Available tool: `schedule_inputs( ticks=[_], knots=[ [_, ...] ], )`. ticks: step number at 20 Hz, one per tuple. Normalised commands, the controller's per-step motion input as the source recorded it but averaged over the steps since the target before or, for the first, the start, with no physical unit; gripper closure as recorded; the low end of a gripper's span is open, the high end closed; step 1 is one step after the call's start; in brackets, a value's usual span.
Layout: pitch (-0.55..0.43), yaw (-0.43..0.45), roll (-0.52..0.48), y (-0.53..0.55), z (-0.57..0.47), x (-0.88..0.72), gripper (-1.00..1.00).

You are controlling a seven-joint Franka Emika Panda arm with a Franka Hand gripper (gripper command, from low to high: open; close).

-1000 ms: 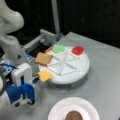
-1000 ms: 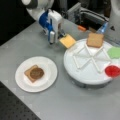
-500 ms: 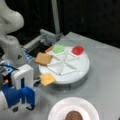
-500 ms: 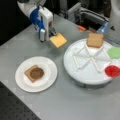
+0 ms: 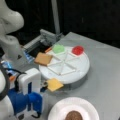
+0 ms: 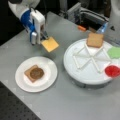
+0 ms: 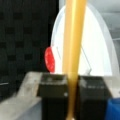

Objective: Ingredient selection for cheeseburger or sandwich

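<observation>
My gripper (image 6: pixel 44 37) is shut on one edge of the yellow-orange cheese square (image 6: pixel 50 44) and holds it in the air between the round tray and the white plate (image 6: pixel 22 82). The cheese (image 5: pixel 54 84) sticks out from the gripper (image 5: pixel 45 85) toward the tray. Seen from the wrist, the cheese (image 7: pixel 72 50) is edge-on between the two black fingers (image 7: pixel 52 97). On the plate lies a tan toast square (image 6: pixel 28 74) with the dark brown patty (image 6: pixel 37 73) on top; the patty (image 5: pixel 74 116) also shows at a front view's bottom. A second toast square (image 6: pixel 95 40) rests in a tray compartment.
The white round divided tray (image 6: pixel 82 75) also holds green lettuce (image 6: pixel 115 52) and a red disc (image 6: pixel 112 70). A grey fixture (image 6: pixel 87 15) with an orange piece stands behind the tray. The table's front edge drops off at a front view's bottom left.
The gripper has carried the cheese square away from the tray side, drifting toward the white plate. Toast, patty and tray items have not moved.
</observation>
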Motion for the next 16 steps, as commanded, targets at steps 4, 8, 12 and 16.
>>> schedule_inputs(
  ticks=[4, 8, 12, 16],
  knots=[
    [0.112, 0.354, 0.004, -0.35, -0.15, 0.79, 1.00],
    [0.145, 0.310, -0.049, -0.25, -0.13, 0.69, 1.00],
    [0.164, 0.258, -0.177, -0.16, -0.07, 0.53, 1.00],
    [0.175, 0.229, -0.378, -0.13, -0.01, 0.41, 1.00]
  ],
)
